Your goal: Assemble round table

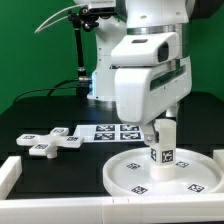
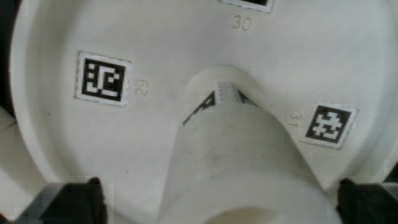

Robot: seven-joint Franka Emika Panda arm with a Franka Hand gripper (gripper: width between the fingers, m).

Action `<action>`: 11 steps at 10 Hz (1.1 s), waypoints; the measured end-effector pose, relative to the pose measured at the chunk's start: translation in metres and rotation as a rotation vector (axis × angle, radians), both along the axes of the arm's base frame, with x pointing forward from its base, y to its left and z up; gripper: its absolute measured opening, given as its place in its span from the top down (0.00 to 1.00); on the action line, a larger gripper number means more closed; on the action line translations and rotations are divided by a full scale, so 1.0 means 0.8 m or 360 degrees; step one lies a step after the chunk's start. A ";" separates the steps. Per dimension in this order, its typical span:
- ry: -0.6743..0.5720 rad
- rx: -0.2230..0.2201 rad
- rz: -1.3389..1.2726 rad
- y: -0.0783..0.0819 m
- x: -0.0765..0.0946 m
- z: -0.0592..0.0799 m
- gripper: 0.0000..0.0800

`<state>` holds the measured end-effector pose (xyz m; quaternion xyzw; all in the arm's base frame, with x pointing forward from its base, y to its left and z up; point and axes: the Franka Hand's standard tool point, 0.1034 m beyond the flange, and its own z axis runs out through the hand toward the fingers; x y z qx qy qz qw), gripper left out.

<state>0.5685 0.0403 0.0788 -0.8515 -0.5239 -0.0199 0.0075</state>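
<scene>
Now my end effector (image 1: 162, 130) hangs spread wide, straddling the cylindrical post (image 1: 163, 148) — upright at the centre of the round disc (image 1: 128, 176) — with the cross-shaped foot piece (image 1: 52, 142) well apart from that disc.

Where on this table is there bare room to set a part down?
Bare black table between the cross-shaped foot piece and the round disc, in front of the marker board. Crowded at the post, under the gripper.
</scene>
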 end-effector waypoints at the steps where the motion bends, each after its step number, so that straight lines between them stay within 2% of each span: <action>1: -0.0006 -0.0025 0.0159 0.003 0.001 0.000 0.19; 11: 0.0013 -0.0187 0.1121 0.002 0.003 -0.004 0.19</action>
